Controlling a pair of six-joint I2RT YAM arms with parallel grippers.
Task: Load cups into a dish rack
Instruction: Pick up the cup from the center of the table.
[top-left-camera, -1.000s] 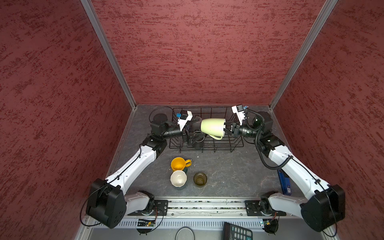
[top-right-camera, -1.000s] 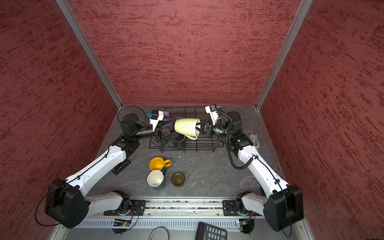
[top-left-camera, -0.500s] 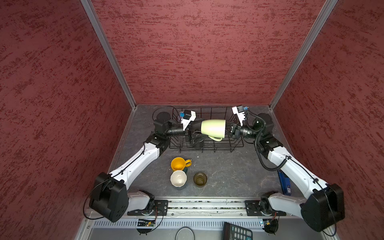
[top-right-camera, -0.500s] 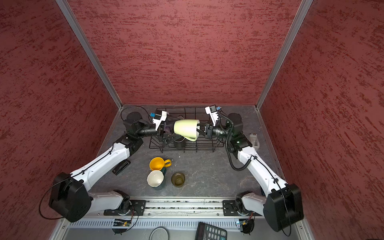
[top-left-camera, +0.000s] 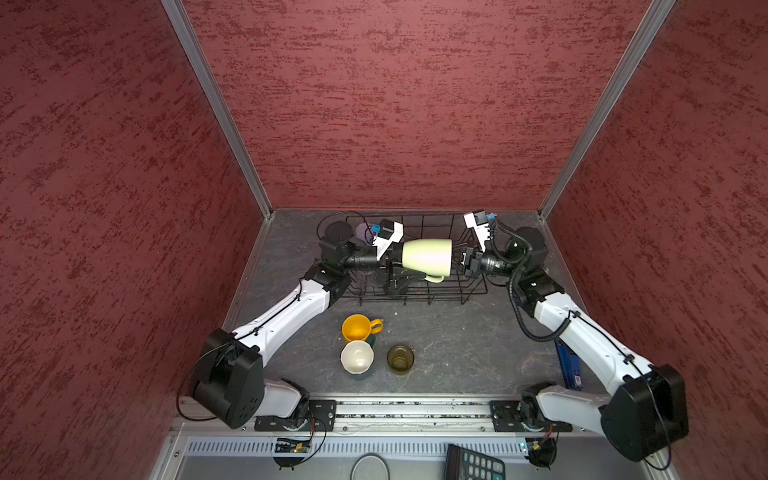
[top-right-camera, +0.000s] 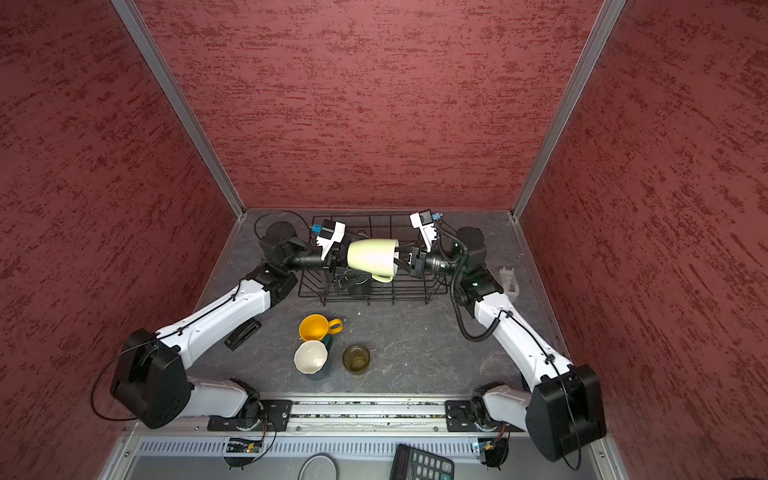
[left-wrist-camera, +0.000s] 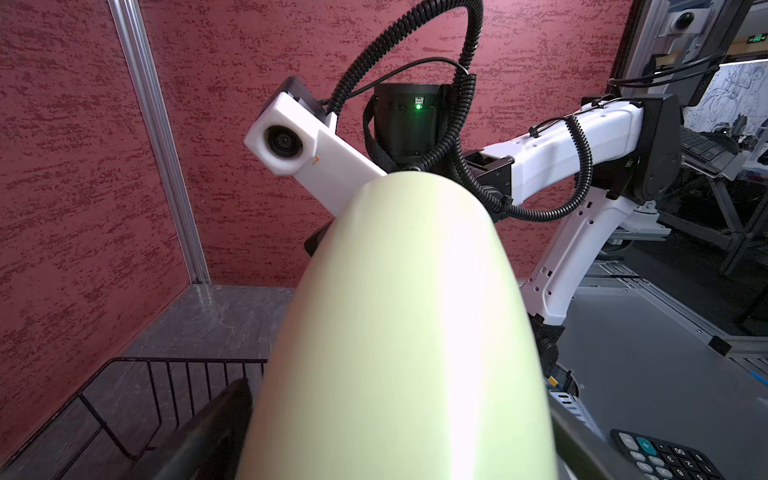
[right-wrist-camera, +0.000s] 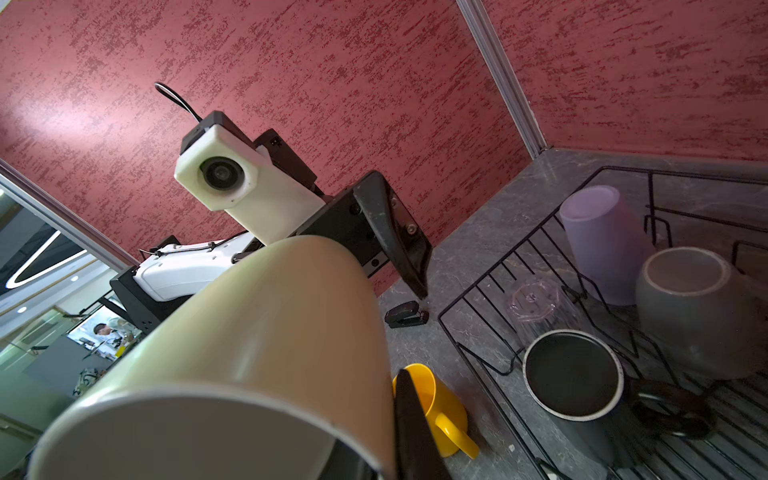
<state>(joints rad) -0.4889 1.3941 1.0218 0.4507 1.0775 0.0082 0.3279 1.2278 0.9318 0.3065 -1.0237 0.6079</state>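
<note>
The table is a dark grey surface with a stone pattern. Red textured walls close it on three sides, with metal strips in the two far corners.

The dish rack stands at the far side of the table. In the right wrist view it contains four cups. A lilac tumbler leans in a corner and a grey mug lies tilted just beside it. A clear glass and a black mug are nearer to the rack's wall.

Above the rack, the pale green mug lies horizontal in the air between the two arms. The right gripper is closed on its rim, with one finger inside and one outside. The left gripper is at the mug's base. Its jaws are spread wide on both sides of the base, and on one side a small gap is visible.

In front of the rack, three cups stand on the table close together. They are a yellow mug, a dark teal mug with a cream inside, and an olive-brown glass. A black stapler lies near the left arm.
</note>
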